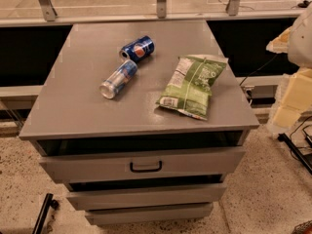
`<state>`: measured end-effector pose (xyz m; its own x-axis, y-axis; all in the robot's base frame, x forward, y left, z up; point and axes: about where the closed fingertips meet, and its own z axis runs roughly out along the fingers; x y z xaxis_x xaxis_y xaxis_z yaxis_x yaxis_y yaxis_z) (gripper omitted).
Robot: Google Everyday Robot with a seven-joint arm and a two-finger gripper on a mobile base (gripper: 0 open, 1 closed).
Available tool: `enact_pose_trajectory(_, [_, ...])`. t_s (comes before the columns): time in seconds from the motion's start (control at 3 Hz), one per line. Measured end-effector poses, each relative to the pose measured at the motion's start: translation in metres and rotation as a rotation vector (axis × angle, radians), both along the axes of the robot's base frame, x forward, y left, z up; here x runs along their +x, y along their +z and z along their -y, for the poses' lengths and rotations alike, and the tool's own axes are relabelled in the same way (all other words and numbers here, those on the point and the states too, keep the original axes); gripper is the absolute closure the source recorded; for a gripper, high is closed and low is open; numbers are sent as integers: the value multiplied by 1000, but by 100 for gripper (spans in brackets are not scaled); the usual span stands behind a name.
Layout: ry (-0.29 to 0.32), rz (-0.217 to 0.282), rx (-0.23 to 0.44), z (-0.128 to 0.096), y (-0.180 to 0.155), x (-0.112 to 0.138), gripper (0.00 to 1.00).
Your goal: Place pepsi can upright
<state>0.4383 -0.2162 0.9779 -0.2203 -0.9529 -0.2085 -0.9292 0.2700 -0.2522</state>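
Observation:
The pepsi can [137, 49], short and dark blue with a round red-white-blue logo, lies on its side at the back middle of the grey cabinet top [73, 101]. Its silver top points left. Pale cream and white parts of my arm [295, 89] show at the right edge, off the cabinet and well to the right of the can. My gripper itself is in view there.
A slimmer silver-and-blue can [118, 79] lies on its side just in front of and left of the pepsi can. A green chip bag [191, 85] lies flat on the right. The top drawer [146, 166] stands slightly open. Cables [300, 145] run over the floor at the right.

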Motion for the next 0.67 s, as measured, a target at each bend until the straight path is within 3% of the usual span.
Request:
enact_pose_trajectory(0.33, [0, 0, 0, 0, 0, 0, 0])
enact_pose_trajectory(0.67, [83, 35, -38, -15, 6, 15, 0])
